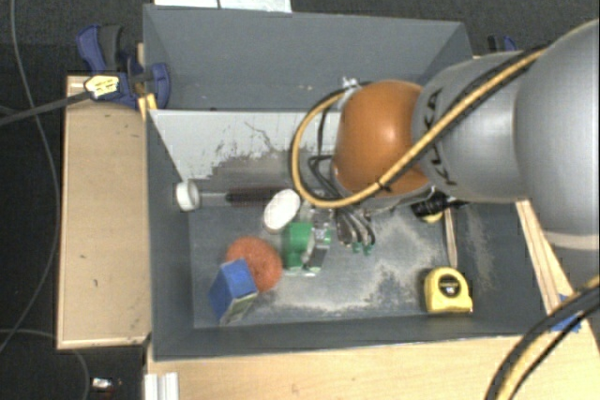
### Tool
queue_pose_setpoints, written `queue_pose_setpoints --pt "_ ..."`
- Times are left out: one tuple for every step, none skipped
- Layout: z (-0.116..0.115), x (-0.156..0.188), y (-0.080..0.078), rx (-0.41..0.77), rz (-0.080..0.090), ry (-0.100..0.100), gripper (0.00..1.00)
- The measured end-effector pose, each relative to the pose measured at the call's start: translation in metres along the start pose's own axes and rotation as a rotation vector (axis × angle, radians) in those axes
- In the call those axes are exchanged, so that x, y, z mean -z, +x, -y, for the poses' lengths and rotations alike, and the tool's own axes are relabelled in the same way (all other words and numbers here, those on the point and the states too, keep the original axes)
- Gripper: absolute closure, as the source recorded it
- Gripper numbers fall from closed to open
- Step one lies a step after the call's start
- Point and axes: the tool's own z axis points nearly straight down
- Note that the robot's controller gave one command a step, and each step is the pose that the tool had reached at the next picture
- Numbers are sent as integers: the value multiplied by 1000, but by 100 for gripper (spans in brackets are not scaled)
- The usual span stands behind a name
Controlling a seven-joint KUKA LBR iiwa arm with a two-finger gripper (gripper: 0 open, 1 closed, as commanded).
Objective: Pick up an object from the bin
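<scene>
1. Gripper (pixel 336 237) sat low in the bin (pixel 281 61), near the middle of the floor, under the orange cover (pixel 375 136) on the wrist.
2. A small green thing (pixel 299 244) lay just beside it, on the side away from the arm. The gripper seemed to touch it, but that spot was too crowded to be sure.
3. I could not tell if the jaws were apart or together.
4. Close by lay a white oval thing (pixel 280 209), an orange ball (pixel 255 259) and a blue block (pixel 232 288). A yellow tape measure (pixel 445 288) lay well apart.
5. The step looked like the reach down, before the grab.
6. Next, the jaws would need to close on the green thing alone. Then the gripper would need to go straight up without dragging its neighbours.
7. Dark letters on the grey arm (pixel 487 136) may have spelled KUKA. No other writing could be read.
</scene>
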Motion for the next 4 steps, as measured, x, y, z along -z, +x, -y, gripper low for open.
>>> queue_pose_setpoints --pt "0 0 0 -1 0 0 100" --pt "-2 -13 -3 127 10 -1 100" --pt "-4 -23 4 198 37 -2 100" --pt "-8 43 8 161 9 -2 100"
